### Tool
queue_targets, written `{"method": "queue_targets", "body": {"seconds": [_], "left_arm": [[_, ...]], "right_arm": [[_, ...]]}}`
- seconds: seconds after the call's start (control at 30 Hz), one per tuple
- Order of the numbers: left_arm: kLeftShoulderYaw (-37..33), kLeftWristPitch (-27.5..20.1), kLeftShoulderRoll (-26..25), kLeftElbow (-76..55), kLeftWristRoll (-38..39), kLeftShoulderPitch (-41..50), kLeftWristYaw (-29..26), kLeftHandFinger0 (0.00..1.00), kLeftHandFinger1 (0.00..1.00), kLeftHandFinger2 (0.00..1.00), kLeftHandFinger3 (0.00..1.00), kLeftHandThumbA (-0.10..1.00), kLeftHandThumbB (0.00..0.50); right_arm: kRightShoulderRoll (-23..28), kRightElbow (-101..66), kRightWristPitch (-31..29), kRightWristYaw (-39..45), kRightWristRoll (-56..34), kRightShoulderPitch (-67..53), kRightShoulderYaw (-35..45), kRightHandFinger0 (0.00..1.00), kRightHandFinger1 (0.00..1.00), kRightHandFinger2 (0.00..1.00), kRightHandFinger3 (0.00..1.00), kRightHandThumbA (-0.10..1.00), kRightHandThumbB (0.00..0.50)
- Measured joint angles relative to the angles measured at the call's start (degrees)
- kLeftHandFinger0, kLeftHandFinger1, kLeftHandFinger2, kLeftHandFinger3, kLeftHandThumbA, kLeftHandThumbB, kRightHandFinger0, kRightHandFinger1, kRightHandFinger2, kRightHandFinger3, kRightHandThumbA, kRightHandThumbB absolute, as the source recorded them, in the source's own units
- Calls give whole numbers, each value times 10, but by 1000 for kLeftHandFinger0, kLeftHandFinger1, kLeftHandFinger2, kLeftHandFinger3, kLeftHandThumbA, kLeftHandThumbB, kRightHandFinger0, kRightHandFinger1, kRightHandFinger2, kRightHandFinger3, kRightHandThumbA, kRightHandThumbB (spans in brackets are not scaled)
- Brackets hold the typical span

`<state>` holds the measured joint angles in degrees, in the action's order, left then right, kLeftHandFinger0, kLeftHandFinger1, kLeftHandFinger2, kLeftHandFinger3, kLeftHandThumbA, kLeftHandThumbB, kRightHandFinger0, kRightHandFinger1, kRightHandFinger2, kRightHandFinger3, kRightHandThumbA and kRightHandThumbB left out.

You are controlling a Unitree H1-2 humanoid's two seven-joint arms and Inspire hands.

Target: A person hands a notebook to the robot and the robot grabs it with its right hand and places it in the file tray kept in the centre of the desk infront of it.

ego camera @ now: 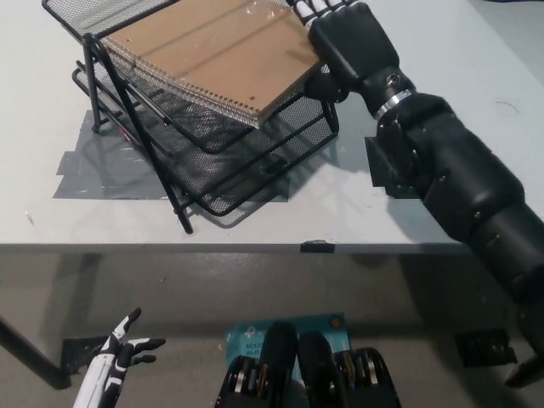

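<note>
1. At the far right corner of the tray (pixel 183 208), our black right hand (pixel 353 47) grips the notebook (pixel 212 59) by its right edge.
2. We judge the step done well if we loosen only once the notebook sits flat on the top tier.
3. Our white left hand (pixel 119 357) rests low, fingers spread, empty.
4. We see a brown cover, wire-bound along the near edge, overhanging the tier.

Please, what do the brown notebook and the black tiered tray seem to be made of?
The brown spiral-bound notebook looks like matte cardboard, with a shiny patch that may be tape; its coil looks like metal wire. The black tiered file tray appears to be painted metal wire mesh: the white desk shows through it.
</note>
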<state>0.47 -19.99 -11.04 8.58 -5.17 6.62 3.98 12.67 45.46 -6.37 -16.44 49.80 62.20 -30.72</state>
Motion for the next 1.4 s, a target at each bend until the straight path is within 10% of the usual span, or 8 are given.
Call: {"method": "queue_targets", "body": {"seconds": [0.43, 0.67, 0.77, 1.23, 1.4], "left_arm": [[0, 6, 0, 0, 0, -16, 0, 885, 781, 687, 1000, 909, 349], [0, 11, 0, 0, 0, -24, 0, 939, 775, 655, 1000, 854, 376], [0, 13, 0, 0, 0, -26, 0, 935, 763, 675, 1000, 848, 394], [0, 24, 0, 0, 0, -36, 0, 932, 752, 653, 1000, 797, 398], [0, 29, 0, 0, 0, -36, 0, 759, 715, 672, 1000, 814, 383]], "right_arm": [[34, -51, 24, 142, -56, 0, 0, 1000, 1000, 1000, 1000, 300, 500], [59, -95, 47, 236, -97, 0, -2, 1000, 1000, 1000, 1000, 522, 500], [70, -110, 55, 260, -110, 0, -2, 1000, 1000, 1000, 1000, 1000, 500], [212, -228, 116, 364, -247, -29, 7, 1000, 1000, 1000, 1000, 1000, 500], [257, -262, 135, 377, -300, -47, 9, 1000, 1000, 1000, 1000, 1000, 500]]}}
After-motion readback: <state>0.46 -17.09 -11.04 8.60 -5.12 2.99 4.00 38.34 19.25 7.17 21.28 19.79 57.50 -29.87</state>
